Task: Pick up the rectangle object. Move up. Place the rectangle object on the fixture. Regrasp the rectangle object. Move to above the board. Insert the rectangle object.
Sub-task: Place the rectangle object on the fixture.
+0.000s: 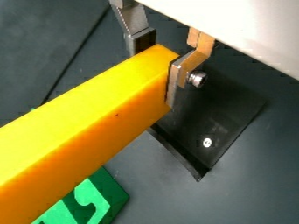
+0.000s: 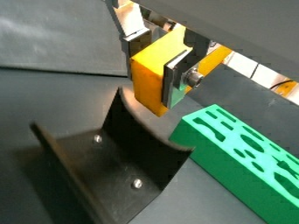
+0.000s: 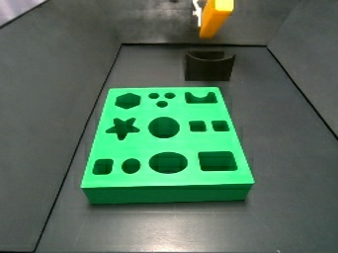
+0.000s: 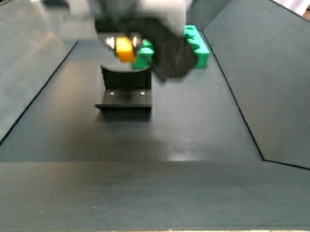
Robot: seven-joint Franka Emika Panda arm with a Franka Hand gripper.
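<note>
**Block in my grip, hanging over the fixture**

In a wrist view my gripper [image 1: 162,54] has its silver fingers [image 1: 181,74] pinched on one end of the rectangle object [image 1: 82,122], which runs long and slants upward away from the pads. Below it lie the fixture [image 1: 216,122] and a corner of the board [image 1: 87,203]. The faces look smooth and hard, so I judge the block stiff, light and somewhat slippery. Held by the end as it is, it may tilt in the pads; a hold nearer the middle, across the narrow sides, would serve better at the regrasp.

In the other wrist picture the block's end face shows between my plates, clear above the dark notched fixture, with the green board just beside it.

In a side view my gripper [image 3: 209,15] is at the far end of the scene, carrying the orange block above the fixture [image 3: 208,66] and apart from it; the board [image 3: 165,188] lies nearer.

In the opposite side view my arm is blurred, the wrist pointing down over the fixture [image 4: 123,95], the block not yet seated in the notch.
</note>
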